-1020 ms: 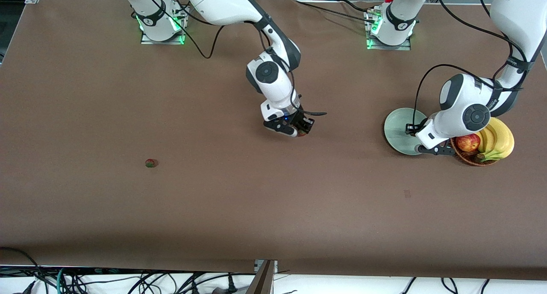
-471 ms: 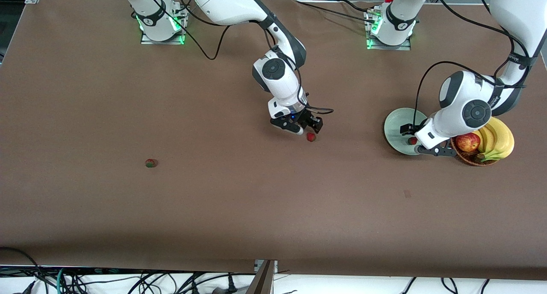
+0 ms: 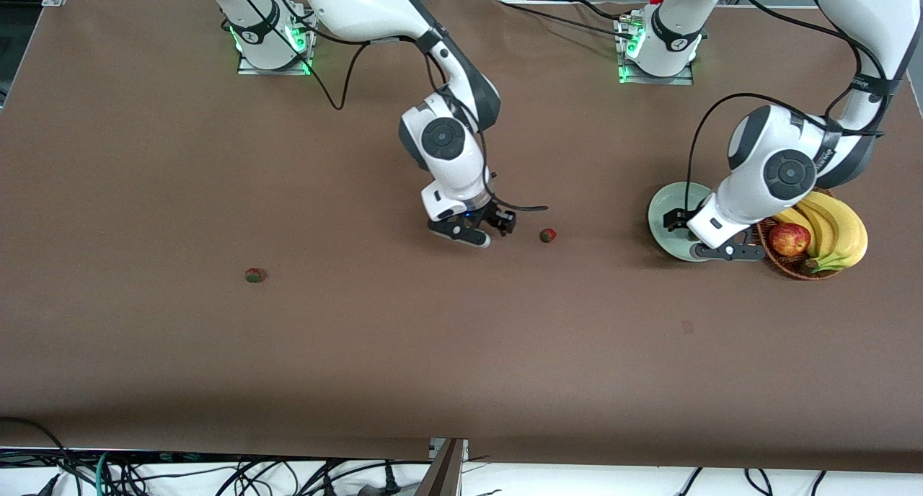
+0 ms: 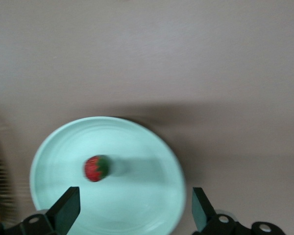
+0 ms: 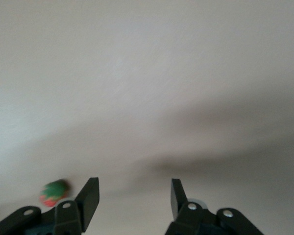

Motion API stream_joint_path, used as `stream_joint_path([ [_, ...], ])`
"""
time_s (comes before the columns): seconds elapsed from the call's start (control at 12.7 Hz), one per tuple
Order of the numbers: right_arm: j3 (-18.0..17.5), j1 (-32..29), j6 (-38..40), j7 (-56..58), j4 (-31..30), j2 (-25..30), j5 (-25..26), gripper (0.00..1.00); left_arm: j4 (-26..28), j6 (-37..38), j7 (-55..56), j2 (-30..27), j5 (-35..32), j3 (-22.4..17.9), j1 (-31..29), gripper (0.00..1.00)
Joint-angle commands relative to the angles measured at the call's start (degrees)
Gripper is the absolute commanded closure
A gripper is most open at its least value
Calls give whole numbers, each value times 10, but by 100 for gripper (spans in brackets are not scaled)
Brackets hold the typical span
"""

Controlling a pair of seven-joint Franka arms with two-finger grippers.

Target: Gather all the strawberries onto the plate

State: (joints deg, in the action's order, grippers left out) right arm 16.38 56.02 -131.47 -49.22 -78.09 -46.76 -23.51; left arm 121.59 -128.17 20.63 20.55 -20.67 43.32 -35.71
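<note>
Mint-green plate (image 3: 667,215) near the left arm's table end holds one strawberry (image 4: 95,168) under the wide-open, empty left gripper (image 4: 132,215); right gripper (image 3: 484,231), parted and empty, mid-table beside another strawberry (image 3: 548,235); third strawberry (image 3: 254,275) toward the right arm's end.

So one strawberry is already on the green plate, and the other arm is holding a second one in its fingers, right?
Not quite. One strawberry does lie on the plate, under the open left gripper. But the right gripper is open and holds nothing: in the front view the second strawberry lies on the table beside it.
</note>
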Motion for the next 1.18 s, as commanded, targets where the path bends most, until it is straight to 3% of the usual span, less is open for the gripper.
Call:
stream_joint_path([
  [0.0,59,-6,113,136,-12,38,6,33,-33,10,101,22,-7,40,26,0],
  [0.24,138,-6,180,296,-36,55,2,33,-89,6,222,73,-14,38,131,0],
  [0.47,204,-7,177,466,-109,77,1,30,-141,5,310,134,-60,7,227,0],
  [0.71,263,-14,132,617,-187,88,-25,30,-151,-47,338,188,-125,-11,260,0],
  [0.86,268,-49,70,725,-236,88,-48,31,-151,-57,337,204,-158,-15,261,0],
  [1.1,267,-86,56,813,-248,83,-79,40,-151,-57,331,220,-190,-20,273,0],
])
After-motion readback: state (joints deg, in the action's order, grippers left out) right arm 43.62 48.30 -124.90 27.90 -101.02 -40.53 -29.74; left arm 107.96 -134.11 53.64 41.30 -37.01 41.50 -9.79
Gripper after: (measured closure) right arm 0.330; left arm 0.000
